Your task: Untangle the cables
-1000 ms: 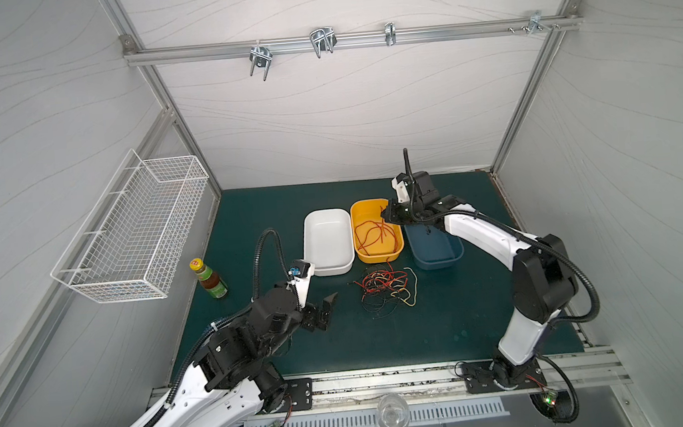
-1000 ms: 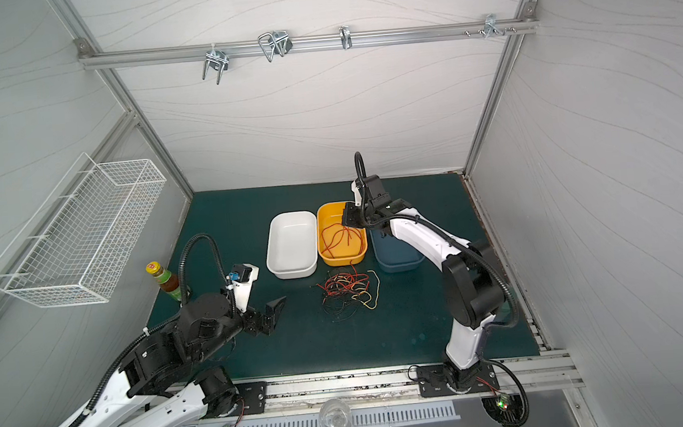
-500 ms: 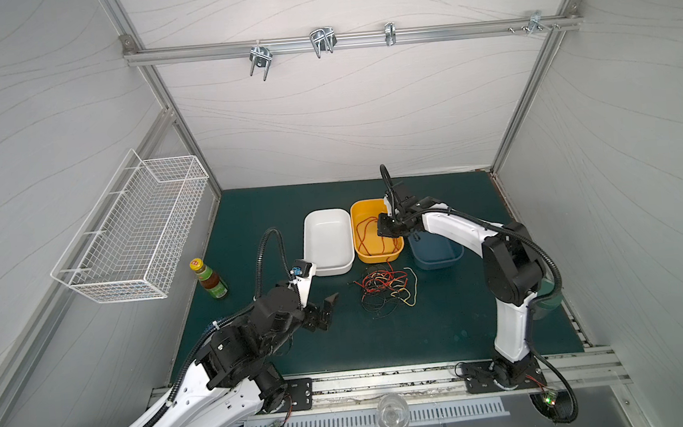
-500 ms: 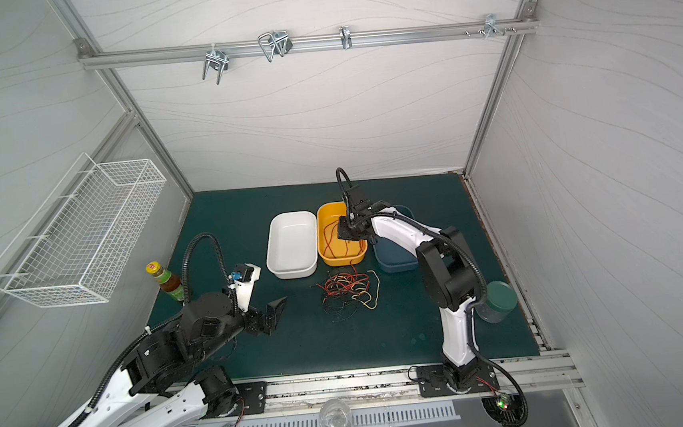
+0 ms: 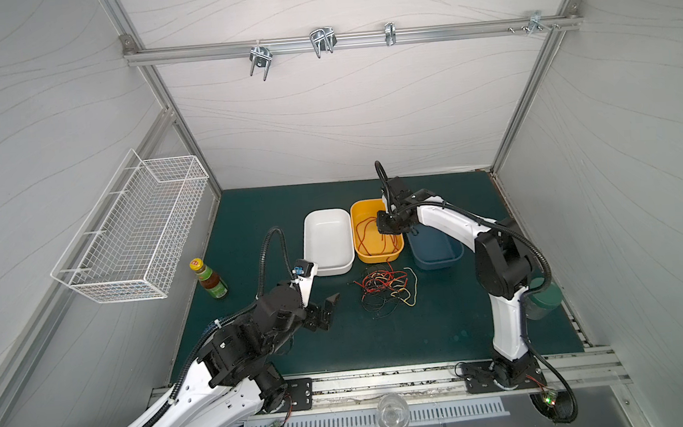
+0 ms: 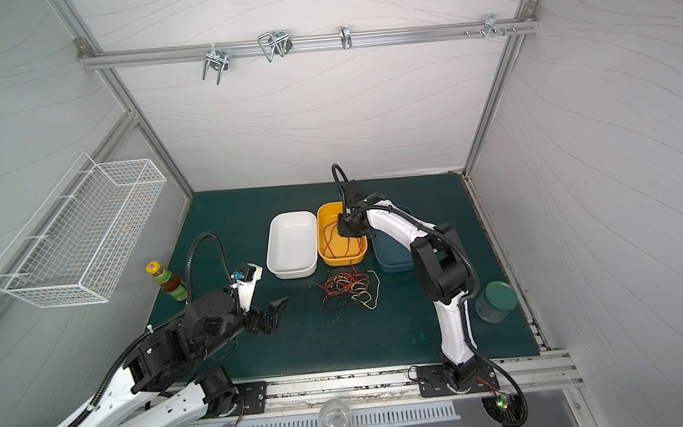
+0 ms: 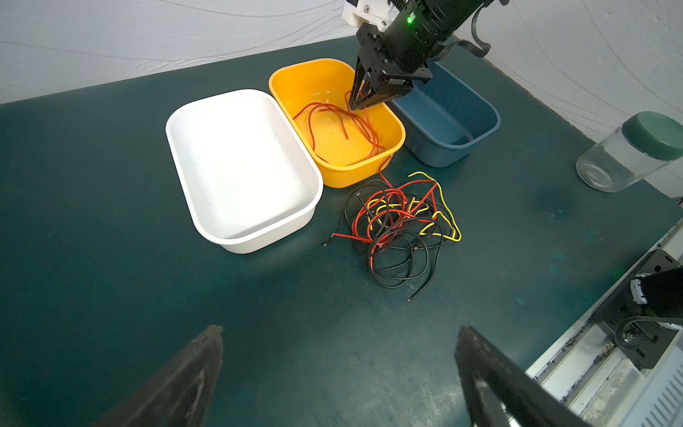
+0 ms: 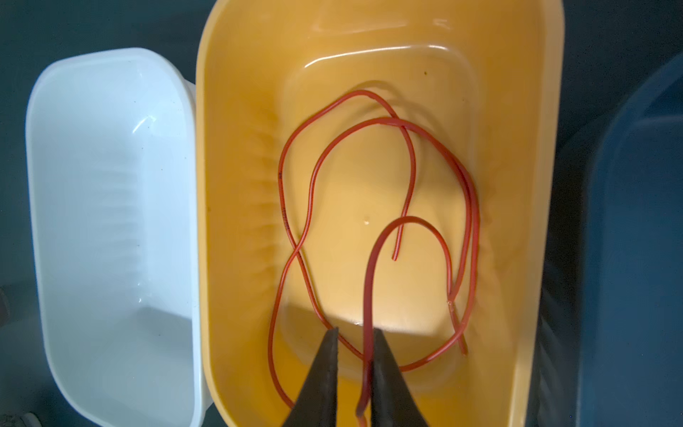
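Sorting day on the counter (image 7: pixel 111 295): we find the right pincer (image 8: pixel 354 332) poised over the yellow bin (image 8: pixel 236 185). Its jaws are a little apart, and a red cable (image 8: pixel 369 277) runs up between them, resting against one finger. That slim gap reads to us as a strand being let go into the bin, where more red loops lie on the bin's floor. The bins seem set out to take one colour each.

The rest of the cables lie as a tangle (image 7: pixel 399 222) of red, black and yellow on the counter, just in front of the yellow bin. The white bin (image 7: pixel 240 159) beside it holds nothing. The left pincer (image 7: pixel 339 329) hovers short of the pile, jaws wide apart and empty, apparently placed ready to reach in.

Some things escape us. The red cable's near end is cut off at the frame edge between the fingers. In both top views the right arm covers part of the blue bin (image 7: pixel 451 122). One red strand climbs from the tangle to the yellow bin's rim, possibly over it.
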